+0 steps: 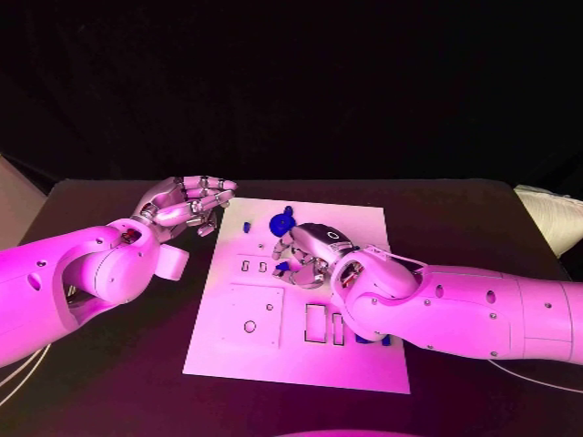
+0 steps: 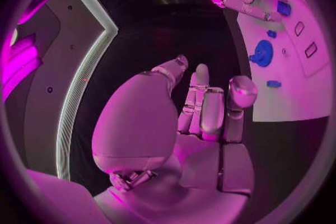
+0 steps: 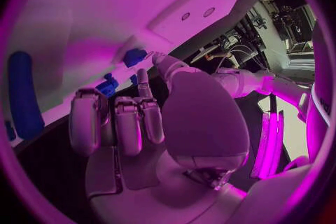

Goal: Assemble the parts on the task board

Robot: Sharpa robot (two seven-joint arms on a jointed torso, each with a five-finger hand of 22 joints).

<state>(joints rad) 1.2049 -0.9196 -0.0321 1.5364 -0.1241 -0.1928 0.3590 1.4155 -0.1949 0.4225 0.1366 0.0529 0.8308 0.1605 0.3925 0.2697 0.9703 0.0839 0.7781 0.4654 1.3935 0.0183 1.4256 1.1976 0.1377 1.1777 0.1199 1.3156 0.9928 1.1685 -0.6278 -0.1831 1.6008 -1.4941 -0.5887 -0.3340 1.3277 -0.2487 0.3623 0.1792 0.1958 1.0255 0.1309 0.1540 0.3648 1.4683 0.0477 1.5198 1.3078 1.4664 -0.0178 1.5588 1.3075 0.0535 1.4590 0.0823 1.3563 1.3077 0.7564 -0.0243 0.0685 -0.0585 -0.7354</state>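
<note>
I see the task board (image 1: 259,360) lying flat in the middle of the black table (image 1: 95,391), long side running away from me, with rectangular slots cut into its near half. A round blue gear-like part (image 1: 282,219) sits near the board's far edge, a small blue piece (image 1: 249,225) just beside it toward my left hand, and another blue part (image 1: 281,267) lies further in, right under my right hand (image 1: 315,248). That hand hovers low over the board's middle, fingers curled down around the blue part — whether it actually grips it I cannot tell. My left hand (image 1: 187,204) is off the board's far left corner over bare table, fingers curled in on nothing – the left wrist view shows its palm empty
</note>
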